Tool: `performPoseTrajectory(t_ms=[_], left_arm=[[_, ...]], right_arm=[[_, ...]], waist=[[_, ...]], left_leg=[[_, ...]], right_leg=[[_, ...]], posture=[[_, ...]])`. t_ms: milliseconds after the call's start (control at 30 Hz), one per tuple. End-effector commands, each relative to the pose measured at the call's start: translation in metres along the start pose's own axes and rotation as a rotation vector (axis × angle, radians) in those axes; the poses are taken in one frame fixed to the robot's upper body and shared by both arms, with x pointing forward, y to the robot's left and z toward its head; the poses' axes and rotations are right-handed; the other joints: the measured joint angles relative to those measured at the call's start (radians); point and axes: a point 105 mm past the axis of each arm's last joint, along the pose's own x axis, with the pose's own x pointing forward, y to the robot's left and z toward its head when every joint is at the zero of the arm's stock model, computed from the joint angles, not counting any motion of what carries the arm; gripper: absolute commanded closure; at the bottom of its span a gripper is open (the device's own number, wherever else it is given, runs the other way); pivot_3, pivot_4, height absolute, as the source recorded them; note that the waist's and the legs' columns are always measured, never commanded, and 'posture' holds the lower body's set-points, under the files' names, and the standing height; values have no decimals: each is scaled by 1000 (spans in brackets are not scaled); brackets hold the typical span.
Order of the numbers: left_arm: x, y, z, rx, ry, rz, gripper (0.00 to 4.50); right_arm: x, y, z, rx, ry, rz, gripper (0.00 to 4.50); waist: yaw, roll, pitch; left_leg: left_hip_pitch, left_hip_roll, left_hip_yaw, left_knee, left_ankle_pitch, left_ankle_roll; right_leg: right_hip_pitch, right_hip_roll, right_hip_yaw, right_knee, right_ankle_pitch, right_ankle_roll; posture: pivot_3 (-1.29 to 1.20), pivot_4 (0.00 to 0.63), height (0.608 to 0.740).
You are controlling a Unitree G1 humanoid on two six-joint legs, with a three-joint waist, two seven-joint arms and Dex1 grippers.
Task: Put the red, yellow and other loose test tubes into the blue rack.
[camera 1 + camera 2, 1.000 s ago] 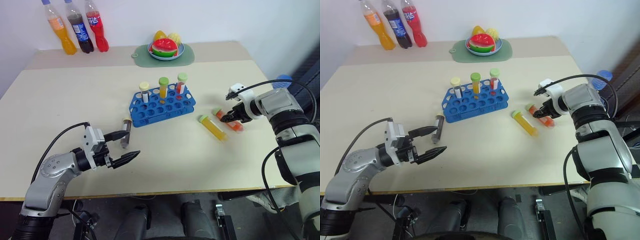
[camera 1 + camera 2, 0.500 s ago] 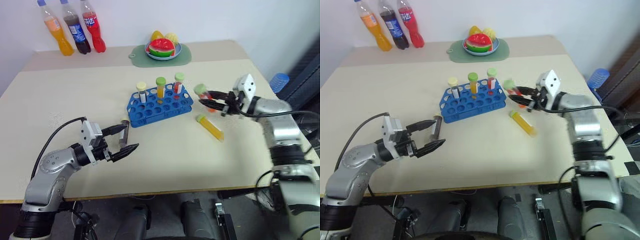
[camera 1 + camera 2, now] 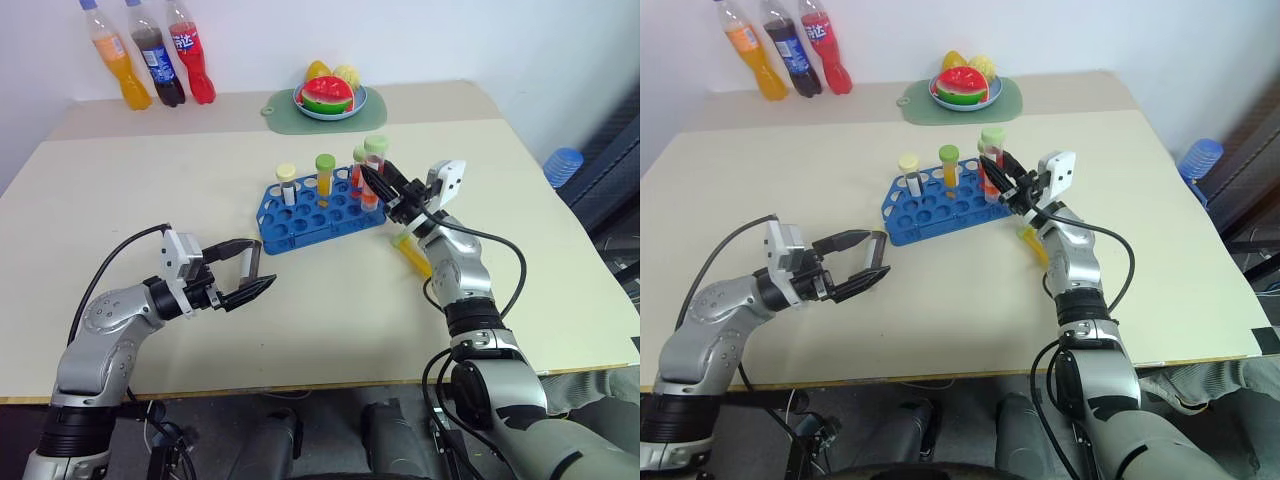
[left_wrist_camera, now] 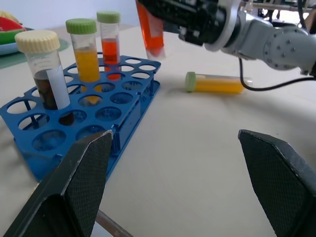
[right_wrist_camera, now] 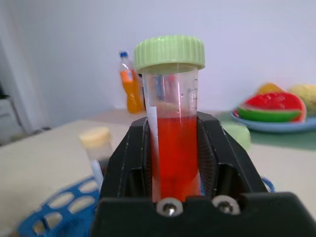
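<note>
Right wrist view: right claw (image 5: 175,148) squeezes the red tube (image 5: 174,143) by its middle. Smooth, light plastic; it could slip. Left claw (image 3: 250,270) gapes, holding nothing.

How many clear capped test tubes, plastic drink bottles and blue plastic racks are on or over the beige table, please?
Clear capped test tubes: 6
Plastic drink bottles: 3
Blue plastic rack: 1
Total: 10
</note>
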Motion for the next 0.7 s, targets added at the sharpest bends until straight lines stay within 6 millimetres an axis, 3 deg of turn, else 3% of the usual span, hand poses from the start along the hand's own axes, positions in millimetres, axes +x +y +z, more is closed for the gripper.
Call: performPoseTrajectory(t_ms=[33, 400, 700], left_arm=[[-4, -2, 12, 42, -29, 10, 252], [-10, -5, 13, 45, -23, 39, 252], [-2, -15, 27, 45, -30, 50, 252]], right_arm=[[1, -5, -5, -47, -6, -55, 3736], [9, -3, -29, -30, 45, -89, 3736], [16, 2, -38, -26, 83, -93, 3736]], waist=[[-5, 0, 0], [-22, 1, -1], [-24, 1, -2]], left_leg=[[0, 0, 0, 0, 0, 0], [1, 0, 0, 0, 0, 0], [3, 0, 0, -1, 0, 0]], right_leg=[[0, 0, 0, 0, 0, 0], [1, 0, 0, 1, 0, 0], [1, 1, 0, 1, 0, 0]], posture=[[0, 150, 740], [0, 150, 740], [0, 150, 740]])
